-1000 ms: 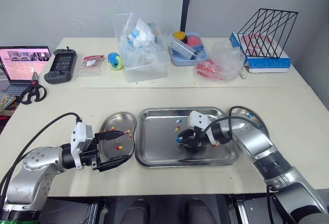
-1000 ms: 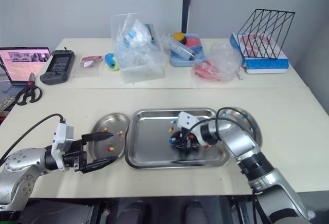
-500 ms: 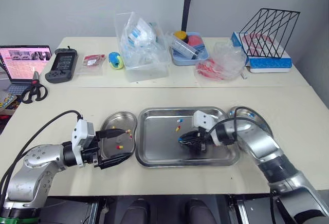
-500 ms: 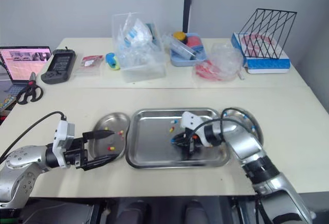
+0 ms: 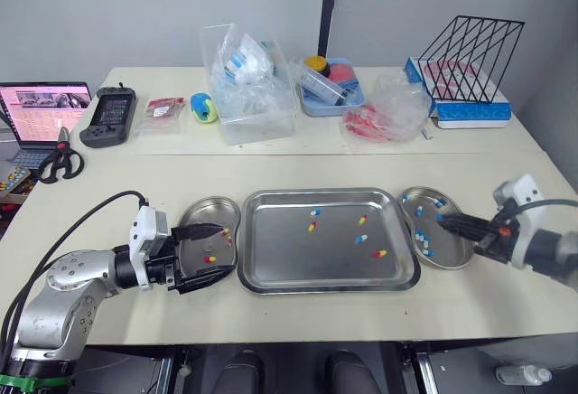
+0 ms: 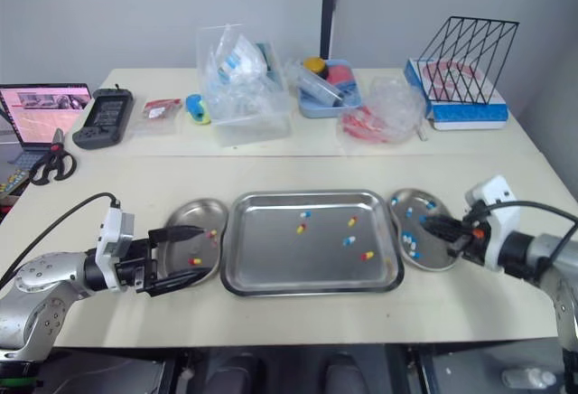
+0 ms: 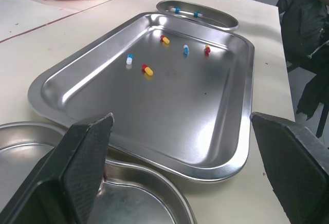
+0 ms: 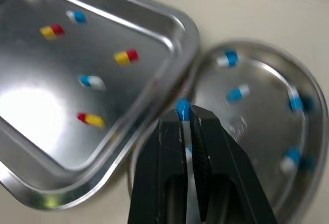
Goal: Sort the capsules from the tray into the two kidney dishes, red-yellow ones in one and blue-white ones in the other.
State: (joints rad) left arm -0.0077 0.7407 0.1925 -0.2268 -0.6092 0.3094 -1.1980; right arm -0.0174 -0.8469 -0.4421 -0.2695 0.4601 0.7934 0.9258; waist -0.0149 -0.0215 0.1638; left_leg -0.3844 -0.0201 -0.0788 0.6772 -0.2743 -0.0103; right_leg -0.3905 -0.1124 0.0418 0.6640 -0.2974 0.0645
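At the lower left of the head view, the left gripper (image 5: 224,250) hovers over the left dish (image 5: 200,204), its jaws wide apart and empty. At the right edge, the right gripper (image 5: 444,220) is clamped on a blue-white capsule (image 8: 182,106) above the right dish (image 5: 452,254), where other blue-white ones lie. This looks like the drop step, so the next move calls for opening over that dish. In the centre, the tray (image 5: 280,254) holds five capsules not yet sorted.

Left claw (image 5: 222,250) spread wide, right claw (image 5: 444,220) pinched on a capsule (image 8: 182,106)
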